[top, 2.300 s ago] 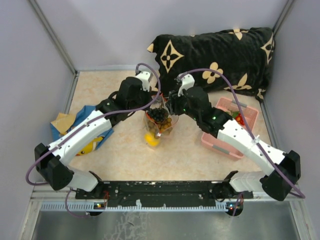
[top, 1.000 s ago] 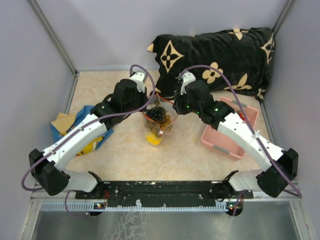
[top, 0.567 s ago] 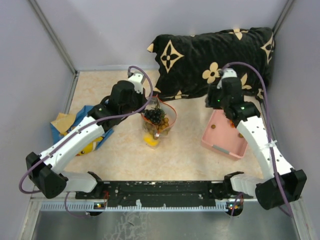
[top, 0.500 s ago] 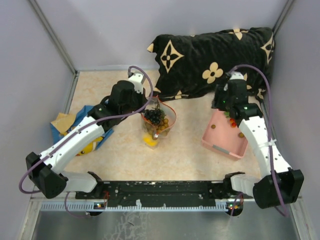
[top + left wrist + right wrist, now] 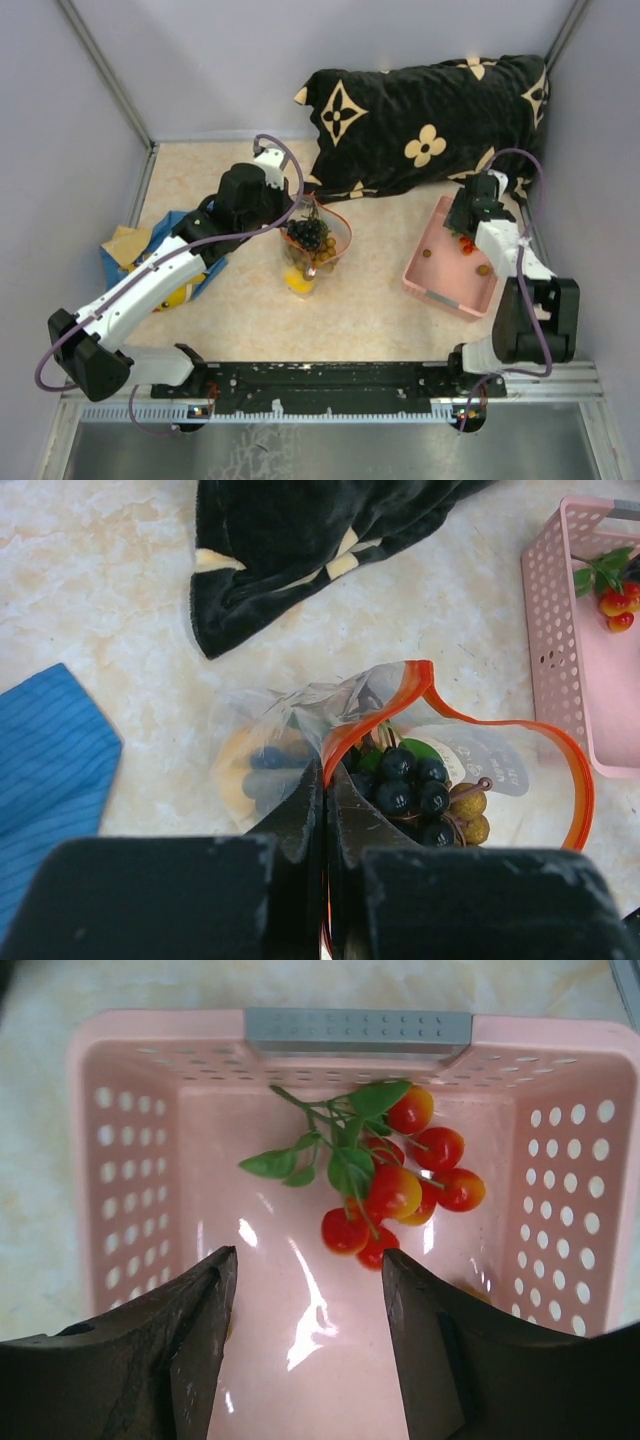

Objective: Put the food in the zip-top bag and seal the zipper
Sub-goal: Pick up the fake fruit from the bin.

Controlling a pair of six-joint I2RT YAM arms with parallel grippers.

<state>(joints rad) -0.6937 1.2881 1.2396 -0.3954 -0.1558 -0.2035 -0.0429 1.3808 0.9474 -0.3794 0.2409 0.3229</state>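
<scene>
The clear zip-top bag [image 5: 318, 250] stands mid-table with its mouth open. Its orange-red zipper strip [image 5: 583, 800] curves round the opening. Inside lie dark purple grapes [image 5: 410, 780], brown-tan berries [image 5: 468, 810] and a yellow lemon [image 5: 300, 281]. My left gripper [image 5: 284, 225] is shut on the bag's near rim, as the left wrist view [image 5: 327, 780] shows. My right gripper [image 5: 468, 236] hangs open and empty over the pink basket [image 5: 445, 272]. In the right wrist view [image 5: 308, 1270] it is just short of an orange-red, green-leaved fruit cluster [image 5: 400, 1195].
A black flowered pillow [image 5: 430, 110] lies along the back wall, close behind the bag and basket. Blue cloth with a yellow thing [image 5: 170, 268] lies at the left. Two brown berries [image 5: 484, 268] lie loose in the basket. The basket's perforated walls [image 5: 130, 1160] flank my right fingers.
My right arm moved away from the bag's mouth and swung right to hover over the pink basket, jaws open. My left gripper kept hold of the bag's rim.
</scene>
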